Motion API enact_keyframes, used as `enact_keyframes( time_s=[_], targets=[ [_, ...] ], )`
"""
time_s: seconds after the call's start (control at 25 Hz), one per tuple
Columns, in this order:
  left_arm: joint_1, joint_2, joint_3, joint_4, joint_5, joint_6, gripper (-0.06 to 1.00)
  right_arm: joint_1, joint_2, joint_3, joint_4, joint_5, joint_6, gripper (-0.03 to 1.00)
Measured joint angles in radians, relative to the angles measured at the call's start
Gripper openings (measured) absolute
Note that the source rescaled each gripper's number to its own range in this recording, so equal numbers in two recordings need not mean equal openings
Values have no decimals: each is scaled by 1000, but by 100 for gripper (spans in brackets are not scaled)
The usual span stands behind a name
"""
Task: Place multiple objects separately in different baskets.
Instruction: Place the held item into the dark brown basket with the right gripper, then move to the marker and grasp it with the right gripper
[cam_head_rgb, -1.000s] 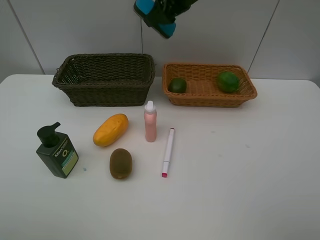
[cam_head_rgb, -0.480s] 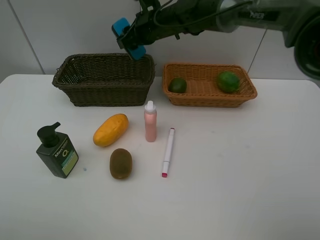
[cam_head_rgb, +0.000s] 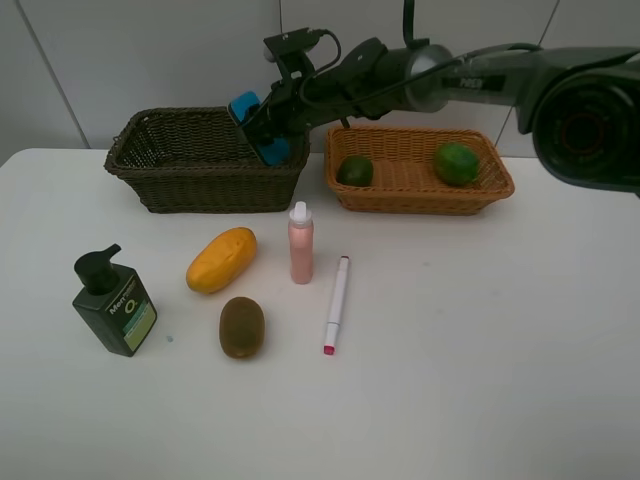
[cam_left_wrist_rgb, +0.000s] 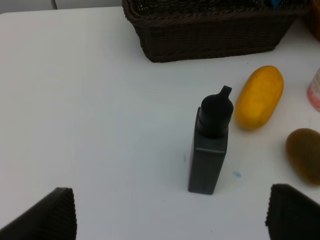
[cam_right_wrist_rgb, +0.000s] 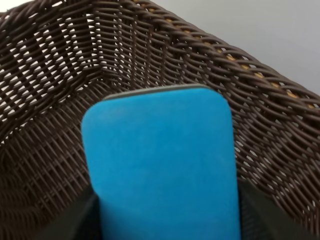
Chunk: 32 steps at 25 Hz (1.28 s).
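My right end effector (cam_head_rgb: 262, 130) is pinching the blue eraser (cam_head_rgb: 244, 106) between its two fingers, which press on its long sides. I hold the eraser tilted at the 3 o'clock end of the dark basket (cam_head_rgb: 205, 185). In my right wrist view the eraser (cam_right_wrist_rgb: 160, 160) has the basket's woven inner wall (cam_right_wrist_rgb: 75, 60) around it. I cannot tell if it touches the bottom.

The light basket (cam_head_rgb: 420, 200) stands just beside the dark one, at 1 o'clock on the counter (cam_head_rgb: 480, 380). One green fruit (cam_head_rgb: 354, 170) lies at its 9 o'clock end and a second green fruit (cam_head_rgb: 455, 163) lies toward 2 o'clock.

My left end effector (cam_left_wrist_rgb: 170, 210) is spread wide and holds nothing. It hangs above the counter near the pump bottle (cam_left_wrist_rgb: 210, 150), which stands upright at 8 o'clock. The mango (cam_head_rgb: 221, 259) lies near the centre, the kiwi (cam_head_rgb: 242, 326) at its 6 o'clock. The pink spray bottle (cam_head_rgb: 301, 245) stands upright at the mango's 3 o'clock. The white marker (cam_head_rgb: 337, 303) lies at the spray bottle's 5 o'clock, apart from it.
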<state>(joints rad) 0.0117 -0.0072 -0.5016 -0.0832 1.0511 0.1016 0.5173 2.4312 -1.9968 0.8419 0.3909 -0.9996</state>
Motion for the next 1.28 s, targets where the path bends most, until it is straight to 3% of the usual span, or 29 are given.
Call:
enact_keyframes(
  time_s=[0.64, 0.68, 0.8, 0.88, 1.28],
  targets=[
    [0, 0, 0, 0, 0, 0, 100, 0, 0, 0, 52, 0, 1, 55],
    [0, 0, 0, 0, 0, 0, 100, 0, 0, 0, 52, 0, 1, 58],
    [0, 0, 0, 0, 0, 0, 100, 3, 0, 0, 53, -10, 4, 86],
    [0, 0, 0, 0, 0, 0, 100, 8, 0, 0, 53, -23, 4, 94],
    [0, 0, 0, 0, 0, 0, 100, 23, -1, 0, 53, -60, 7, 98]
  ],
)
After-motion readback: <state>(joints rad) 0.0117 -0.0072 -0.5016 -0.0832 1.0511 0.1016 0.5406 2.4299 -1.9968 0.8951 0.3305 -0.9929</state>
